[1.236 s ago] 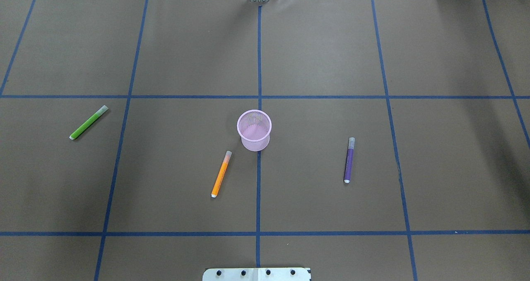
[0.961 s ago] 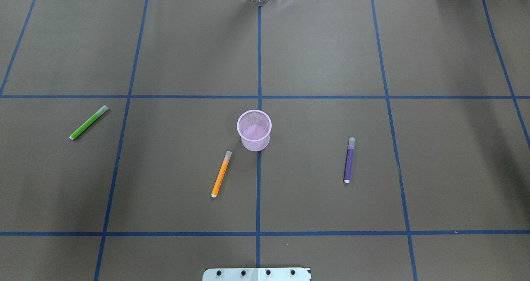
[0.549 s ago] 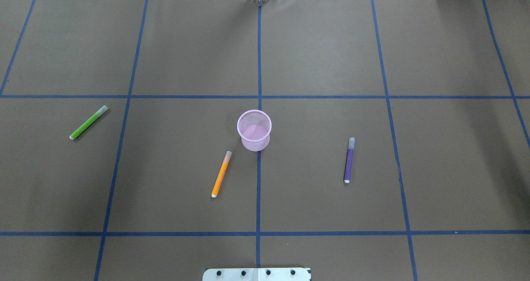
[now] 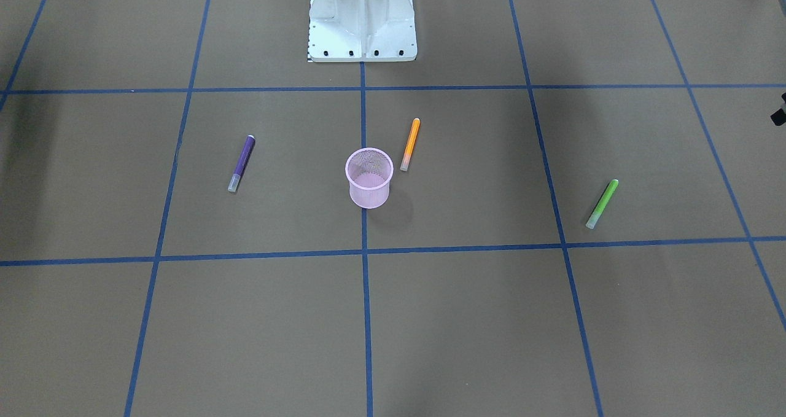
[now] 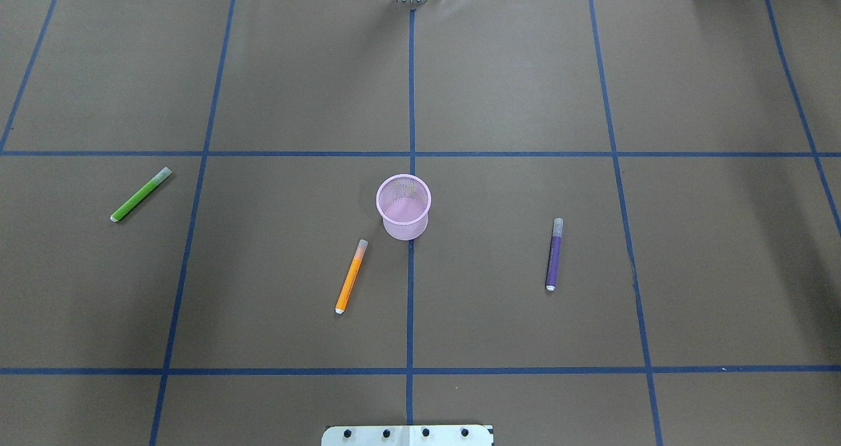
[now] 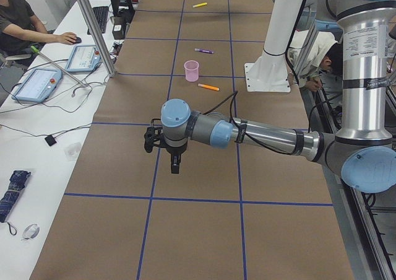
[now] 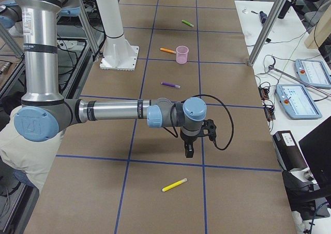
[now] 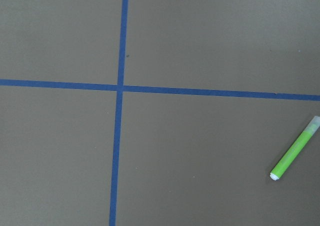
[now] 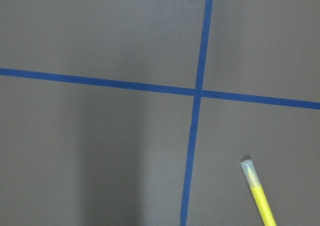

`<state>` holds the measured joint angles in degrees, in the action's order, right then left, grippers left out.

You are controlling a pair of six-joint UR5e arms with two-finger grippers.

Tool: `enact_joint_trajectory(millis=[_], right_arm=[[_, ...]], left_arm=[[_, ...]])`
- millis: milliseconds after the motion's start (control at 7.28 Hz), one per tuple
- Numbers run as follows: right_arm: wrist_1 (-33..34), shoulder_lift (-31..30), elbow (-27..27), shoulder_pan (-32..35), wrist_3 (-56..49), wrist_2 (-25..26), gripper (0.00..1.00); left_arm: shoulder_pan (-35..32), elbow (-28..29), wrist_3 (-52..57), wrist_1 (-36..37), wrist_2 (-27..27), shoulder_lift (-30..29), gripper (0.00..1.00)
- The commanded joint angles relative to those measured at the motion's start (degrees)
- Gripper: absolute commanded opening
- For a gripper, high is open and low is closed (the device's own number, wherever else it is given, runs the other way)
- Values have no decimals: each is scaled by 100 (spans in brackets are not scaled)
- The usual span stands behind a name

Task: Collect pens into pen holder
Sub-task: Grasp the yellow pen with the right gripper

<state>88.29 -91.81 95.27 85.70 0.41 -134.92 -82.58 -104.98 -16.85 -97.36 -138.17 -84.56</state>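
Observation:
The pink mesh pen holder (image 5: 403,206) stands upright and empty at the table's middle (image 4: 369,177). The orange pen (image 5: 351,276) lies just beside it, towards the robot. The purple pen (image 5: 554,254) lies to its right and the green pen (image 5: 140,194) far to its left. The green pen also shows in the left wrist view (image 8: 295,155). The yellow pen (image 7: 174,185) lies at the table's right end, also in the right wrist view (image 9: 259,191). My left gripper (image 6: 176,165) and right gripper (image 7: 189,150) hover over bare paper near the table's ends. I cannot tell whether they are open.
The white robot base (image 4: 362,21) stands at the near edge of the brown paper with blue tape lines. A side table with tablets (image 6: 37,82) and cables runs along the far edge, with metal posts (image 7: 265,24). An operator (image 6: 18,20) sits there.

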Motion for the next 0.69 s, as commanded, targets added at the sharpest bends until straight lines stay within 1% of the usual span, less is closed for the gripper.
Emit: enact_joint_trajectory(millis=[0, 137, 275, 412, 549], right_arm=[[-119, -117, -261, -9, -23, 245, 100], [-415, -5, -698, -9, -84, 752, 98], [-1271, 31, -1346, -9, -198, 792, 89], [-1610, 127, -1770, -9, -234, 749, 90], [-1605, 128, -1896, -9, -234, 783, 89]], left_arm=[[120, -4, -29, -143, 0, 53, 100], [207, -22, -29, -143, 0, 45, 100], [329, -22, -38, -256, 9, 45, 100], [331, -39, -38, -275, 18, 45, 100], [331, -48, -38, -275, 18, 36, 100]])
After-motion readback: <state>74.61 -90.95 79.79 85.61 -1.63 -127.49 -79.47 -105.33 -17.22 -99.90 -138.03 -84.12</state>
